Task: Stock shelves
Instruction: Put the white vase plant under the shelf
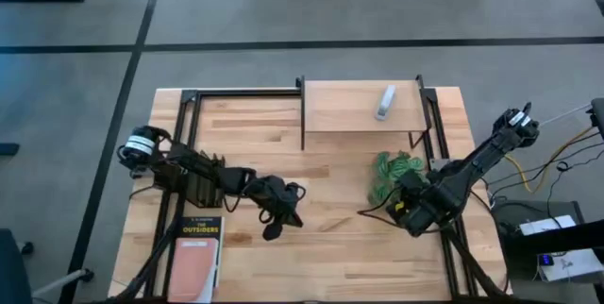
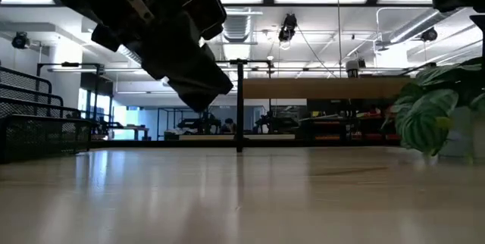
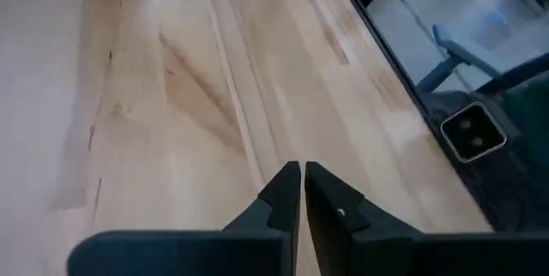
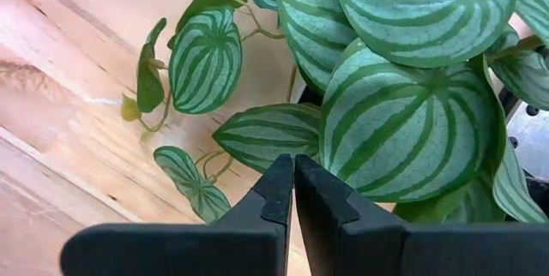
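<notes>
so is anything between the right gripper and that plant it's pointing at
Nothing visible. The right gripper, fingers shut and empty, hangs right at the plant, whose striped leaves sit just past the fingertips in the wrist view. The shelf is beyond the plant, holding a small white item.

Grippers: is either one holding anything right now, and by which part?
Nothing is held. The left gripper is shut over bare tabletop; the right gripper is shut and empty beside the plant.

the room is bright from long ceiling lights (image 2: pixel 318 1). the table (image 2: pixel 242 198) shines a little. the near dark arm (image 2: pixel 151 24) looks blurry. soft shadows sit under both arms.
</notes>
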Controlling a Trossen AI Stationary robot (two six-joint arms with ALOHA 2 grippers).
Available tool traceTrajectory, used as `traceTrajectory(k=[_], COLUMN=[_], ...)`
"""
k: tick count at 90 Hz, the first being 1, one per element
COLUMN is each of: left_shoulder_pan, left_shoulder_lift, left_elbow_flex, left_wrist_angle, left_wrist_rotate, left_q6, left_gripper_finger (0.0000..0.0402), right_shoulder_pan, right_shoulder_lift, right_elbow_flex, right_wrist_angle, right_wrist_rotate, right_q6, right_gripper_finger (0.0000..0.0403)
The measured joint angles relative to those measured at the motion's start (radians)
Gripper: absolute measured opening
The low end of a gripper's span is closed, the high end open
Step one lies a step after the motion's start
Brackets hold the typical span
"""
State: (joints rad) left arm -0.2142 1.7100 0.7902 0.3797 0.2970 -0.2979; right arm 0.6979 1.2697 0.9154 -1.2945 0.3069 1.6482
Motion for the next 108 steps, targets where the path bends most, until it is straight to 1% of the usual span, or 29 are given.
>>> traceTrajectory(k=[15,38,47,59,65,72,81,88,108], left_shoulder_pan=[-0.016,-0.056,-0.060,-0.064,-0.052,-0.034,-0.028,-0.030,-0.031], left_shoulder_lift=[0.000,0.000,0.000,-0.001,-0.001,-0.002,-0.003,-0.003,-0.003], left_elbow_flex=[-0.001,-0.001,-0.001,-0.001,-0.001,-0.001,-0.001,-0.001,-0.001], left_wrist_angle=[0.051,0.184,0.220,0.225,0.230,0.250,0.287,0.320,0.277], left_wrist_rotate=[-0.001,0.000,0.000,0.001,0.005,0.002,-0.017,-0.067,-0.086], left_q6=[-0.029,-0.027,-0.052,-0.104,-0.156,-0.169,-0.196,-0.234,-0.244], left_gripper_finger=[0.0004,0.0004,0.0004,0.0004,0.0004,0.0004,0.0004,0.0004,0.0004], right_shoulder_pan=[0.000,0.000,0.000,0.000,0.000,0.000,0.002,0.002,0.002], right_shoulder_lift=[0.000,0.000,0.000,0.000,0.000,0.000,0.000,0.000,0.000], right_elbow_flex=[0.000,0.000,0.000,0.000,0.000,0.000,0.000,0.000,0.000], right_wrist_angle=[0.002,0.007,0.020,0.038,0.050,0.052,0.054,0.054,0.055], right_wrist_rotate=[0.008,0.008,0.009,0.011,0.014,0.023,0.043,0.063,0.071], right_q6=[0.000,0.001,0.001,0.009,0.014,0.016,0.016,0.002,0.000], right_gripper_finger=[0.0000,0.0000,0.0000,0.0000,0.0000,0.0000,0.0000,0.0000,0.0000])
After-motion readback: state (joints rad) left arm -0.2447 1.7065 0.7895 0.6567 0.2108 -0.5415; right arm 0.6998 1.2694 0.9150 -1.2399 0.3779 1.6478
